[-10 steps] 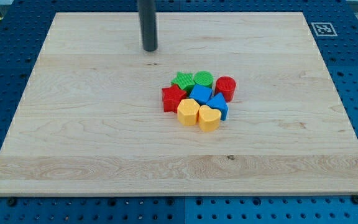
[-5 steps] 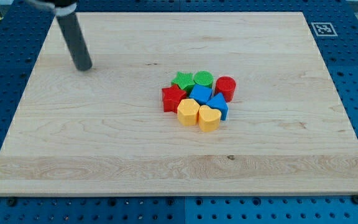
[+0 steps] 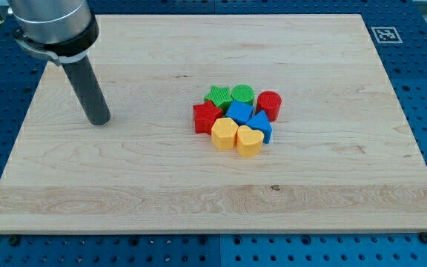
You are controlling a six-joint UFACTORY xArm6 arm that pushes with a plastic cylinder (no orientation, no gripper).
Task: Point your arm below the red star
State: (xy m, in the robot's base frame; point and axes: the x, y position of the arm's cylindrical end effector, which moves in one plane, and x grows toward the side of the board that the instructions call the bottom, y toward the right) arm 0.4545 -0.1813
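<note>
The red star (image 3: pixel 206 116) sits at the left edge of a tight cluster of blocks near the middle of the wooden board (image 3: pixel 124 178). My tip (image 3: pixel 98 121) rests on the board far to the view's left of the red star, at about the same height in the view. The dark rod rises up and to the left from it to a grey collar. Nothing touches my tip.
Around the red star are a green star (image 3: pixel 217 95), a green cylinder (image 3: pixel 242 94), a red cylinder (image 3: pixel 269 104), a blue cube (image 3: pixel 239 113), a blue triangle-like block (image 3: pixel 260 125), a yellow hexagon (image 3: pixel 224 133) and a yellow heart (image 3: pixel 248 141). A fiducial tag (image 3: pixel 384 34) marks the top right corner.
My tip has moved from the top middle of the board to the left, then downward along the left side. The blocks have not moved.
</note>
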